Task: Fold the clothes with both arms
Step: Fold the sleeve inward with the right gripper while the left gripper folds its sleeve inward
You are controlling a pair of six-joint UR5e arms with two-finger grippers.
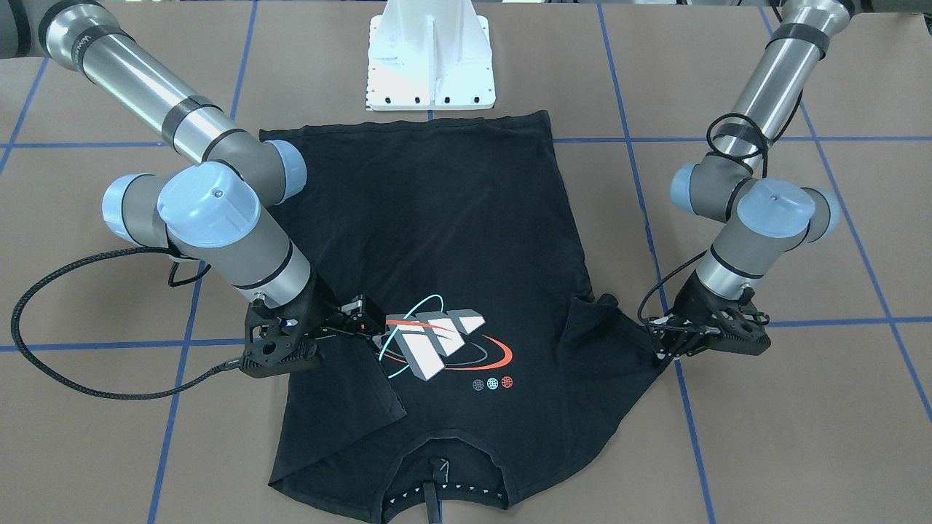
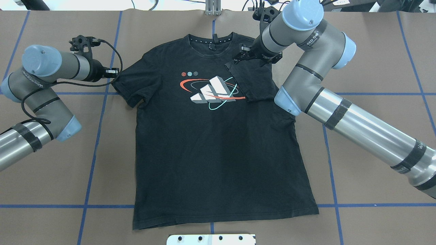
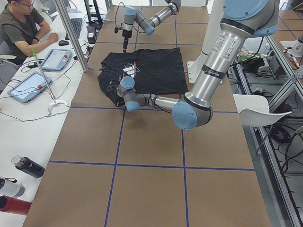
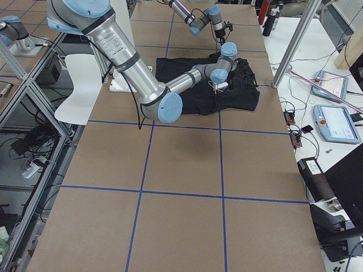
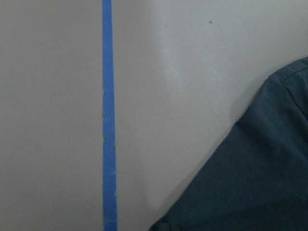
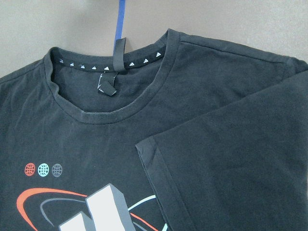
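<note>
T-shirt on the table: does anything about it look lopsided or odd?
Yes. The T-shirt lies flat, print up, but unevenly: the sleeve on the robot's right is folded in over the chest, its edge overlapping the logo, while the other sleeve is spread outward. No damage shows.

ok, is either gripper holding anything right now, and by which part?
Left gripper seems to pinch the T-shirt at its outer sleeve corner. Right gripper sits at the folded-in sleeve; it is open and holds nothing.
</note>
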